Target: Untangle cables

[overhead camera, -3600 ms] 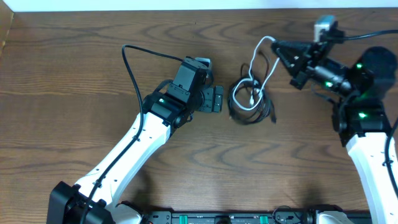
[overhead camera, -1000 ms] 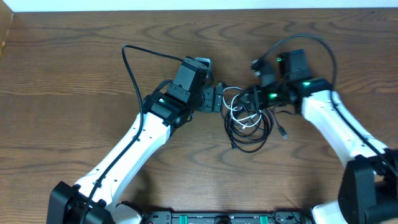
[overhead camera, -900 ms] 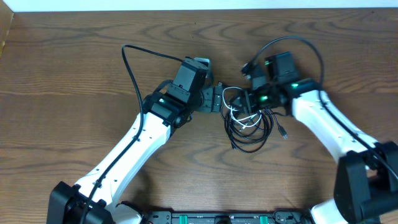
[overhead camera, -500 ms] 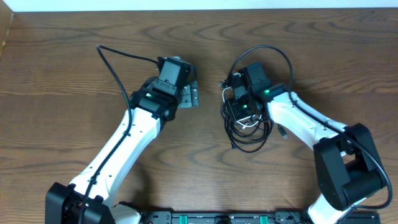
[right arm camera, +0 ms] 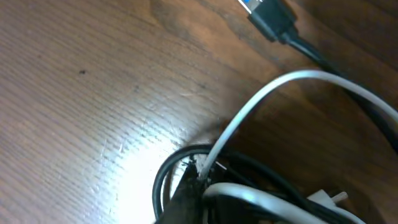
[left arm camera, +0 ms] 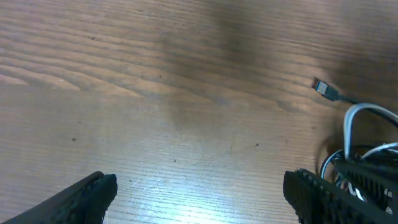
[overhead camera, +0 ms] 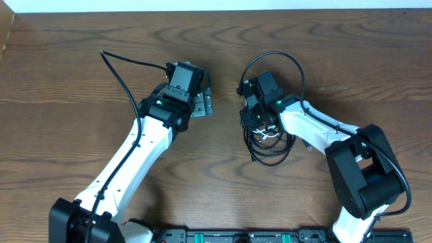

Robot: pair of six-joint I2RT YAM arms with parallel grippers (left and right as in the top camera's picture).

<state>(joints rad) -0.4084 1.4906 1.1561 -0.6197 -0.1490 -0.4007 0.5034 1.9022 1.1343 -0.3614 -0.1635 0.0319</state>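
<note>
While left pincer (overhead camera: pixel 202 105) gapes, right pincer (overhead camera: pixel 252 121) (closed) touches the cables (overhead camera: pixel 273 152).

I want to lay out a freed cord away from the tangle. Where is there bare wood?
Bare brown wooden table lies left of the white left arm, along the far edge behind both arms, and at the front between that arm and the tangle of black and white cables. Crowded: around the tangle, where the right arm has its jaws shut.
</note>
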